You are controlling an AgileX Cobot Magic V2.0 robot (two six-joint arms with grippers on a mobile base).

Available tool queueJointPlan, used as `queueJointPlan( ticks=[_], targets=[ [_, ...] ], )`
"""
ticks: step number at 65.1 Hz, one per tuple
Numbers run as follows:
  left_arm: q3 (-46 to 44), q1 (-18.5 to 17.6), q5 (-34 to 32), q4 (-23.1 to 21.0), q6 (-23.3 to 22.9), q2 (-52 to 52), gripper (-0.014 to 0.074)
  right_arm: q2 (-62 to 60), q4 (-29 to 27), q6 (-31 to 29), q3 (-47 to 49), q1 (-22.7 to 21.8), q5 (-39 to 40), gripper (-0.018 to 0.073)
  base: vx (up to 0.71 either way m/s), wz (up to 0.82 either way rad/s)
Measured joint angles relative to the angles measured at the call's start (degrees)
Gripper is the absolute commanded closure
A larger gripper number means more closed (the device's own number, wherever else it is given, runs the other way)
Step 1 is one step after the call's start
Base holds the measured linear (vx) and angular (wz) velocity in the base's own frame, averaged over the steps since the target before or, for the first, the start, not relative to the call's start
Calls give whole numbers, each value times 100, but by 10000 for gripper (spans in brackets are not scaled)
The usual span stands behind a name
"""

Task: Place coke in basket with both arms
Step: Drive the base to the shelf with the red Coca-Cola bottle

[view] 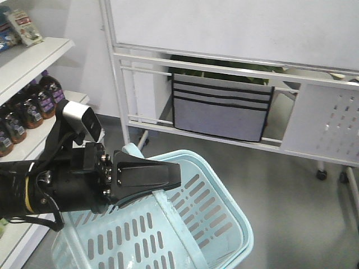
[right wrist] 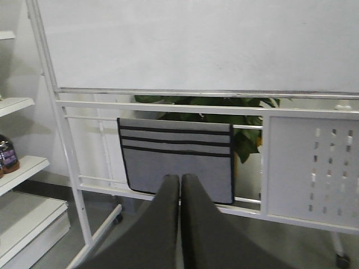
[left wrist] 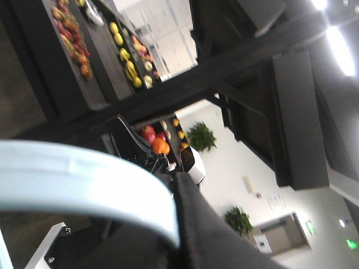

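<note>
Front-facing view: my left claw [view: 177, 176] is clamped on the handle [view: 171, 219] of the light blue slotted plastic basket [view: 216, 210]; right claw [right wrist: 180, 179] is pressed together.

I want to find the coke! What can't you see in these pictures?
- The coke: in no view; the shelf bottles at the front view's left edge are all dark.
- The basket, lower part: cut off by the front view's bottom edge.
- Left gripper hold on the handle: hidden by its own body, blurred in its wrist view.
</note>
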State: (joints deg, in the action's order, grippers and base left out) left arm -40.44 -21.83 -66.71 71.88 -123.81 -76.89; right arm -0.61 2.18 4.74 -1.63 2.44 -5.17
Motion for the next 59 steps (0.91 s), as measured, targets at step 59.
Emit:
queueJointPlan(
  ticks=[59],
  targets=[
    [0, 0, 0, 0, 0, 0, 602, 0, 0, 0, 0, 0, 0, 564, 18, 61]
  ],
)
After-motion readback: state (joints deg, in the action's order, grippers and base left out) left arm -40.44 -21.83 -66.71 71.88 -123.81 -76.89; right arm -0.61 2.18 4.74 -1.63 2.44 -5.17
